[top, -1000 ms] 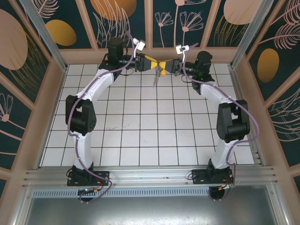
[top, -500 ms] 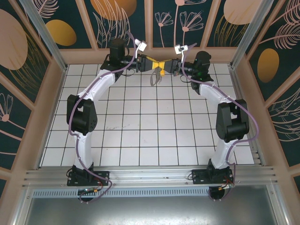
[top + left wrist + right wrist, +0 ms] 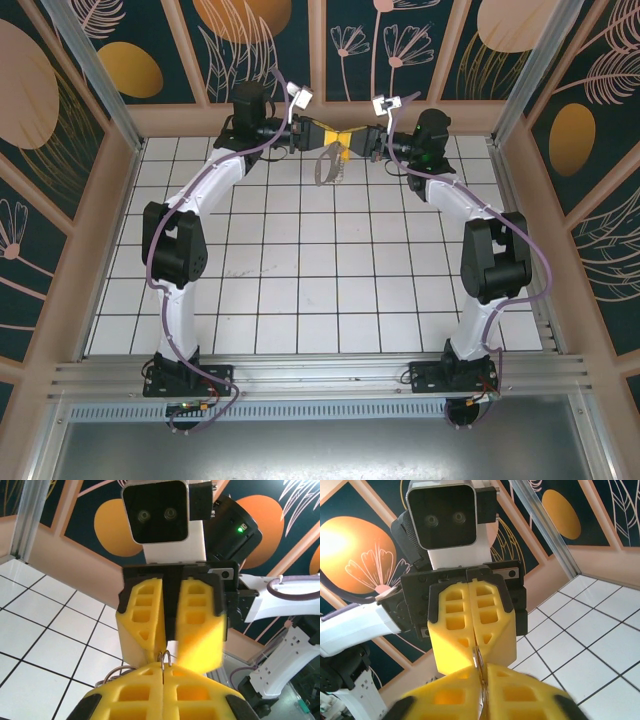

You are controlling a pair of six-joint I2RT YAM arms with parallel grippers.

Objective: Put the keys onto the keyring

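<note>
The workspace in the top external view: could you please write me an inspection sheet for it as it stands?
Surface: white tiled table with dark grid lines.
Job's things: keyring hangs by the meeting hands near the far edge; the key is too small to tell.
Clutter: nothing seen.
Hands: left hand is shut on the keyring's wire; right hand is tip to tip with it, fingers blurred, grip unclear.
Cables: purple cables run along both arms.
Surroundings: dark floral wall panels; metal rail at the near edge.
</note>
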